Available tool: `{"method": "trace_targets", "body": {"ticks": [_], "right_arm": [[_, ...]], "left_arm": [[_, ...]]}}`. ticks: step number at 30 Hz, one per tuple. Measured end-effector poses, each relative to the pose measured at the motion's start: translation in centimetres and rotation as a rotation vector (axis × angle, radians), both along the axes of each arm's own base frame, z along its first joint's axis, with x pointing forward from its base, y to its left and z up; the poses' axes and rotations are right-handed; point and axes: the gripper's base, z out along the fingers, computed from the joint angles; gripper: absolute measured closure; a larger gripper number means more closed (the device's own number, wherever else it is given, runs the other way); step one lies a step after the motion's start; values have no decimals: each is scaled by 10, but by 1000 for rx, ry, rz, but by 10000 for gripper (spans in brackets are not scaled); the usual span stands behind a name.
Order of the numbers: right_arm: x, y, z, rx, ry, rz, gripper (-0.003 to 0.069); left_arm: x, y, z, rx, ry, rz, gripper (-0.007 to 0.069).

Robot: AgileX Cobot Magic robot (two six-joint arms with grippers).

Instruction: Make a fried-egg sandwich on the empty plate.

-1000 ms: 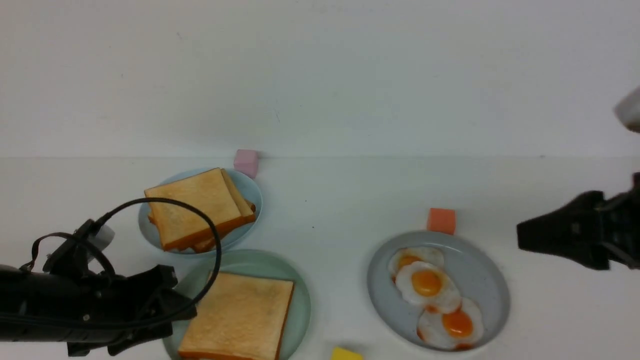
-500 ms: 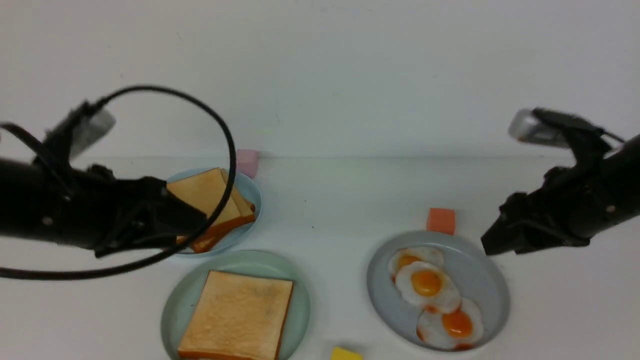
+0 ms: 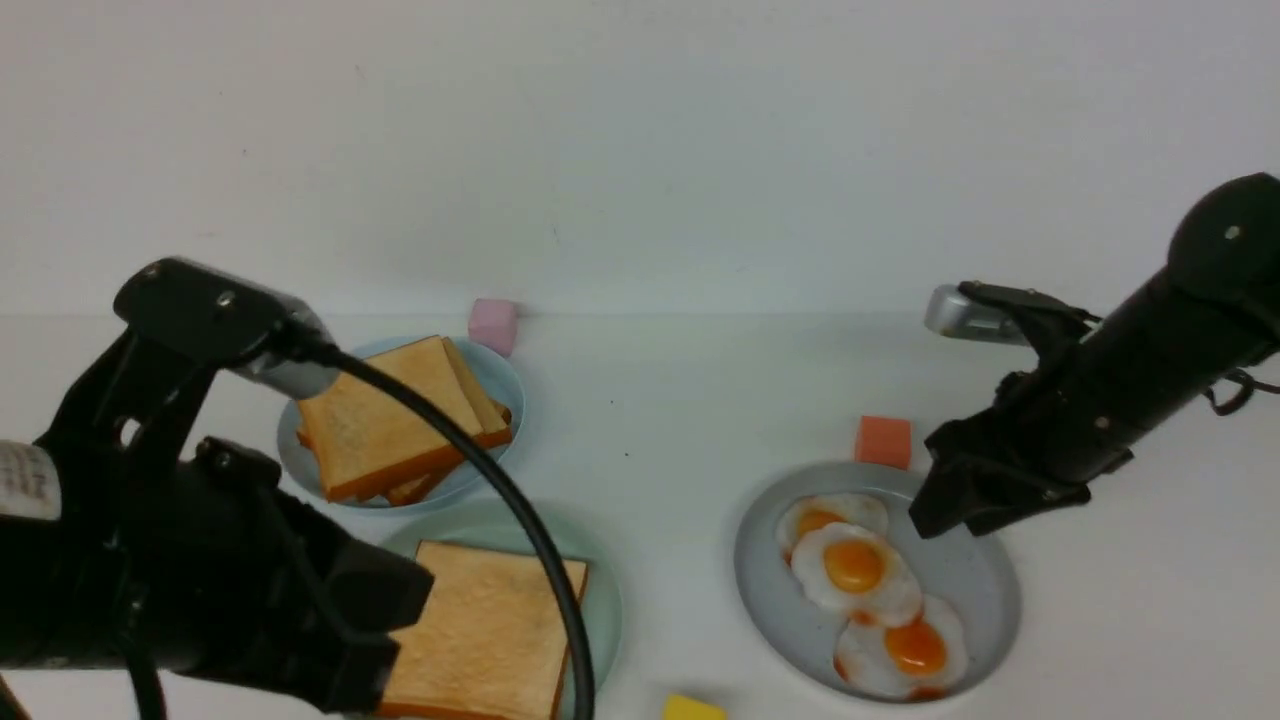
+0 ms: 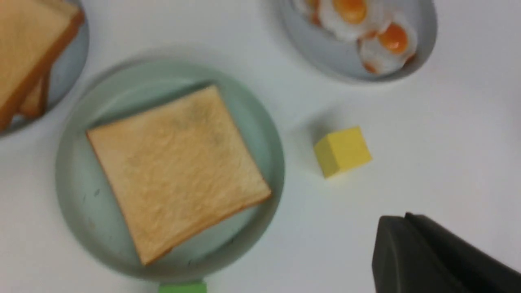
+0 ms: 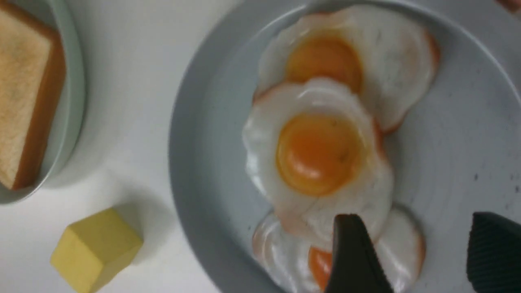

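Note:
The pale mint-green plate [image 3: 606,605] holds one golden toast slice [image 3: 490,630]; both also show in the left wrist view, plate [image 4: 73,175] and toast [image 4: 175,171]. No egg lies on it. Three fried eggs [image 3: 855,568] overlap on the grey-blue plate [image 3: 985,585]. My right gripper [image 3: 932,512] hovers open over that plate's far right part; in the right wrist view [image 5: 419,248] its jaws stand wide apart beside the eggs [image 5: 317,154]. My left gripper [image 3: 400,610] is shut and empty at the mint plate's left side, hiding part of it; its fingers [image 4: 392,232] are pressed together.
A stack of toast slices [image 3: 390,420] sits on the light-blue plate [image 3: 503,380] behind the mint plate. A pink cube [image 3: 492,323] stands at the back, an orange cube [image 3: 883,440] behind the egg plate, and a yellow cube [image 3: 692,708] at the front edge.
The right arm has come in from the right edge and now hangs over the egg plate. The left arm rose, then swung toward the camera beside the mint plate.

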Motion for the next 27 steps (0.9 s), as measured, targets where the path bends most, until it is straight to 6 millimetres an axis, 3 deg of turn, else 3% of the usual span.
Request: {"method": "trace_targets", "body": {"ticks": [6, 14, 19, 27], "right_arm": [[10, 2, -24, 18, 56, -16, 263], [17, 7, -40, 66, 76, -37, 307], [19, 8, -45, 79, 79, -49, 363], [20, 8, -49, 86, 86, -51, 541]], "left_arm": [[-4, -11, 3, -44, -32, -28, 599], [-4, -12, 4, -61, -37, -27, 594], [-4, -12, 4, -60, -34, -27, 587], [-4, -12, 4, -60, -32, -27, 586]]}}
